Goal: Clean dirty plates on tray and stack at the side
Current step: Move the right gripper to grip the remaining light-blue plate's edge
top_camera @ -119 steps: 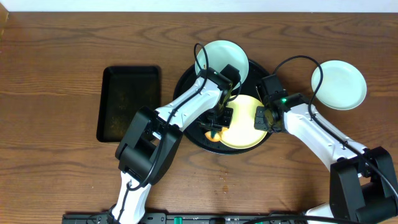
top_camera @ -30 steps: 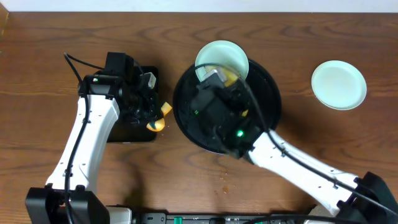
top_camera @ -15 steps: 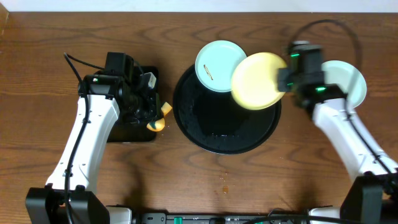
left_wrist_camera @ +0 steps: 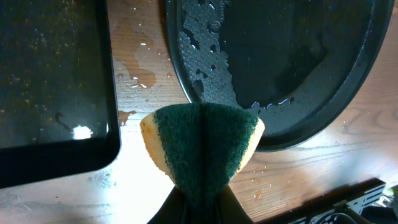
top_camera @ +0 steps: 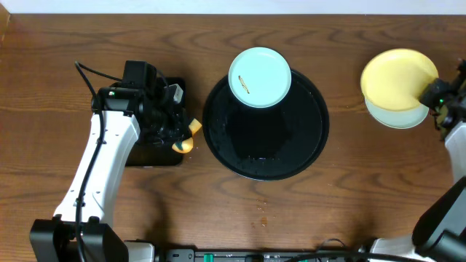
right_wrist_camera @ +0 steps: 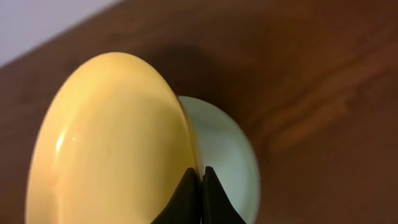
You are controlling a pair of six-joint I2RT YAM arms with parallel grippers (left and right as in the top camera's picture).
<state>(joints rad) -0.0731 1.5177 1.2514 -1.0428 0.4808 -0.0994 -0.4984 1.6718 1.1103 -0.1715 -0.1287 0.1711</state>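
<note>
R pincer point(right_wrist_camera: 200, 177) clamped on yellow plate point(top_camera: 397, 76) rim, now swung off tray point(top_camera: 266, 156) to upper right, over mint plate point(top_camera: 393, 118); ready to stack. L pincer point(left_wrist_camera: 200, 194) grips sponge point(left_wrist_camera: 200, 146) left of tray. Still to do: smeared mint plate point(top_camera: 260, 77), top of tray.

Black rectangular tray point(left_wrist_camera: 50, 74); green-yellow sponge point(left_wrist_camera: 202, 146) beside it.

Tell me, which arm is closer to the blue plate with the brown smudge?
Left. The left jaws, pinching a sponge, hang just left of the round tray the blue plate rests on. The right jaws are far right, pinching the yellow plate.
</note>
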